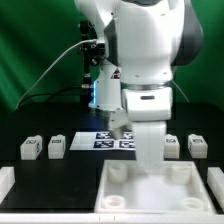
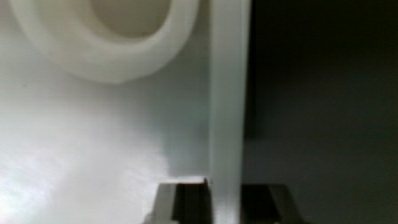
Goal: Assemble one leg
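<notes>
We see the arm [image 1: 140,50] reaching straight down, its gripper [image 2: 222,202] pinching the tabletop [image 1: 150,192] by its rim (fingers hugging both faces). We count four legs [image 1: 30,148] [image 1: 57,146] [image 1: 172,146] [image 1: 197,145], one tabletop.

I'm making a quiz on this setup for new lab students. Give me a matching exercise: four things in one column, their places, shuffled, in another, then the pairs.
1. tabletop
2. marker board
3. leftmost leg
4. hand

A. exterior view's far left
B. astride the tabletop's wall
C. front of the table, nearest the camera
D. centre of the table, behind the tabletop

Pairs: 1-C, 2-D, 3-A, 4-B
</notes>
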Tool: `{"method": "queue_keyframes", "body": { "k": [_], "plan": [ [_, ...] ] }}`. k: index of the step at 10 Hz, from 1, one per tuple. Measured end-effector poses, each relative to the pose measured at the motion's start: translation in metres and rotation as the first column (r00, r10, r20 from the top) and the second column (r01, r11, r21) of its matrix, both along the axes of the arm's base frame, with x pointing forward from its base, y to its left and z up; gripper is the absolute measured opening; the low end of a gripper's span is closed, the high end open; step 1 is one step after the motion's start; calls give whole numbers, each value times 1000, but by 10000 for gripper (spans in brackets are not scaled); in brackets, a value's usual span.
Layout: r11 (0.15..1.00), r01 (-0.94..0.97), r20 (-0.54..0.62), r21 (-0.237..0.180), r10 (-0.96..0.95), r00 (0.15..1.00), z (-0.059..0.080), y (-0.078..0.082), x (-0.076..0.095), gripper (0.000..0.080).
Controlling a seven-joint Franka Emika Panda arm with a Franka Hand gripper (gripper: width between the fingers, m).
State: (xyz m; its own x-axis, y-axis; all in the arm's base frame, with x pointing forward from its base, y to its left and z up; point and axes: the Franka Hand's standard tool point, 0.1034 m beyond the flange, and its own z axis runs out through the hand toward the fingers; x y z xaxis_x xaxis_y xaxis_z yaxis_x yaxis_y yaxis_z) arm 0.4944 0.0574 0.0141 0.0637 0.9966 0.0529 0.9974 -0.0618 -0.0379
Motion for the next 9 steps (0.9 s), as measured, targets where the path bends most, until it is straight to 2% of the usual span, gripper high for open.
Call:
{"method": "queue_keyframes", "body": {
  "k": [2,7,8,9],
  "plan": [
    [1000,-14,-4,4,14,1000,-1,9,2,63],
    [999,-45,-4,7,45,999,-2,10,2,63],
    [999,-45,-4,7,45,999,-2,10,2,244],
    [999,-45,-4,7,45,999,-2,9,2,388]
  ]
}}
